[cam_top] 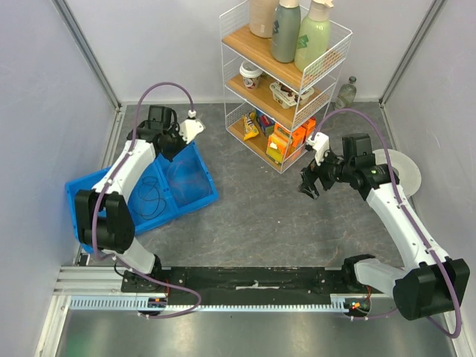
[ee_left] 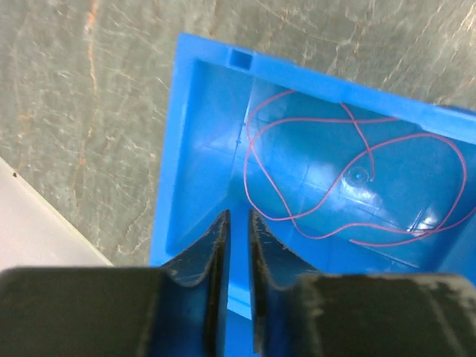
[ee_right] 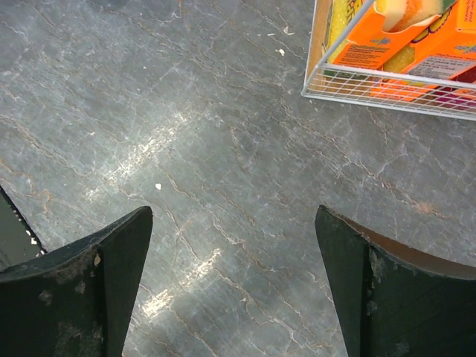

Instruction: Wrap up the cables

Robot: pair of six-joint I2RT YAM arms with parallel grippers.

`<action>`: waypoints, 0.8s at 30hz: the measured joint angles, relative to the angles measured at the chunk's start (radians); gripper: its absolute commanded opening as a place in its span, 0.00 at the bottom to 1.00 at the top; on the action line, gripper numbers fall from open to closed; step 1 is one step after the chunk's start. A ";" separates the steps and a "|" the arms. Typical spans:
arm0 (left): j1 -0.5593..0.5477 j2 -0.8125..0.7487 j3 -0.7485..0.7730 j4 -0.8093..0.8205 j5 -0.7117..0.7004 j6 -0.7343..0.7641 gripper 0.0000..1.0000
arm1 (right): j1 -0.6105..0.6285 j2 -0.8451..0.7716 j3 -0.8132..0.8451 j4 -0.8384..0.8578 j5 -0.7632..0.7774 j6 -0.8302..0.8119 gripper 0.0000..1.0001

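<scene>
Over grey worktop (cam_top: 260,223), hovers above blue bin (ee_left: 167,186), left claw (ee_left: 238,217) nearly shut, empty; right claw (ee_right: 232,216) wide open, empty. Could miss thin, flat red cable (ee_left: 327,121) or shove bin.

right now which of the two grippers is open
The right gripper: it is spread wide above the table beside the wire shelf. The left gripper, over the blue bin, is shut to a thin slit.
</scene>
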 measured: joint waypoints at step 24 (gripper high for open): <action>0.100 0.153 -0.004 -0.013 0.092 0.063 0.66 | 0.000 -0.016 0.006 0.014 -0.037 -0.007 0.98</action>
